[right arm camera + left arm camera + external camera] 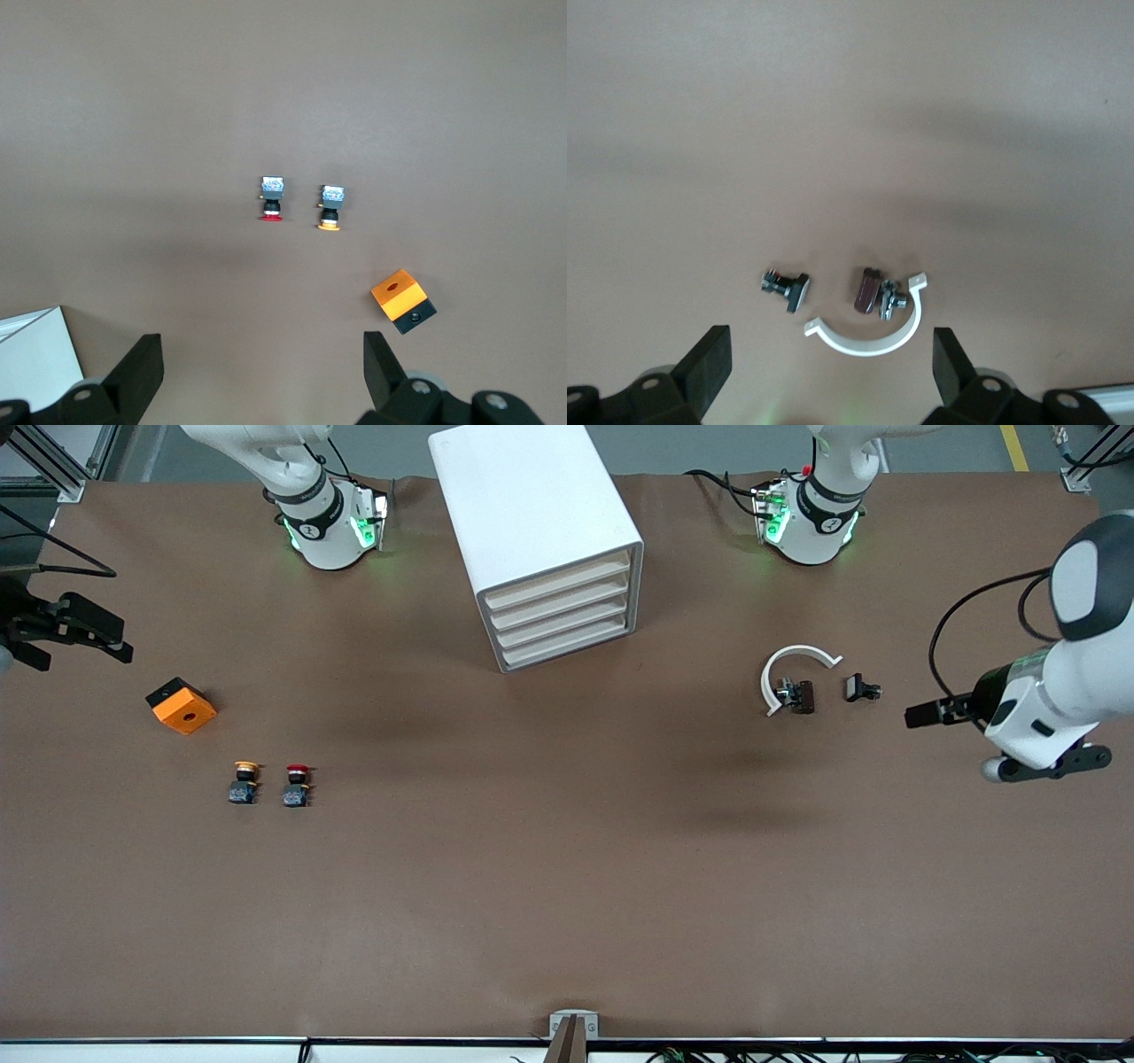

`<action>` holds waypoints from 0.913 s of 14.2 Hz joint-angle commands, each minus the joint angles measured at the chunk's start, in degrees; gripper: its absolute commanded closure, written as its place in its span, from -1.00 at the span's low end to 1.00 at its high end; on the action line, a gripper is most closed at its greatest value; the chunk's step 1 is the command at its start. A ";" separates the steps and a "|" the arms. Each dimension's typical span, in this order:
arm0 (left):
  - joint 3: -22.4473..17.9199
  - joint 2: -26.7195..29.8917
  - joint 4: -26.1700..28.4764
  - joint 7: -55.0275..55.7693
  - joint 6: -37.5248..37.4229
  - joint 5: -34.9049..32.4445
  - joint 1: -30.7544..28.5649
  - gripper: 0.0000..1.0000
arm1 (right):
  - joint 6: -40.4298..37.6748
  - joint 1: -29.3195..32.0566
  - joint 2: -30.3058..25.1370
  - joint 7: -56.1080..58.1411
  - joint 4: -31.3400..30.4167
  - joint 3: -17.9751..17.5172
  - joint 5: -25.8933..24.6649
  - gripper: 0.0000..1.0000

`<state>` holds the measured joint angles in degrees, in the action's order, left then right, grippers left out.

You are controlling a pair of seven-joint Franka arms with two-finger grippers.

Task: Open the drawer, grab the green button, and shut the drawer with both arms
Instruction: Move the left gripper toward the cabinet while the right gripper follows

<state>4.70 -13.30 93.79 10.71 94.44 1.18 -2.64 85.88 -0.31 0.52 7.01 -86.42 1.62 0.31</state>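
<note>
no readable text, labels, brands or numbers on anything in view.

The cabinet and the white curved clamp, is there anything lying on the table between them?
Nothing. In the front view the brown table is bare between the white cabinet and the curved clamp.

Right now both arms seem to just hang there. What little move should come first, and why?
Probably one open gripper, perhaps the right gripper over its end of the table, should head for the lowest drawer of the cabinet. All four drawers are shut, no green button shows, and the left gripper also holds nothing.
</note>
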 commanded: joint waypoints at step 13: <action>0.57 -16.31 -1.68 22.39 5.92 13.15 10.44 -1.00 | 0.43 -9.62 4.22 -15.61 1.96 -0.12 -0.05 -1.00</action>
<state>5.52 -27.67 93.59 26.62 99.64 13.08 4.54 86.92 -9.14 3.49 -4.16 -86.36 1.29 0.32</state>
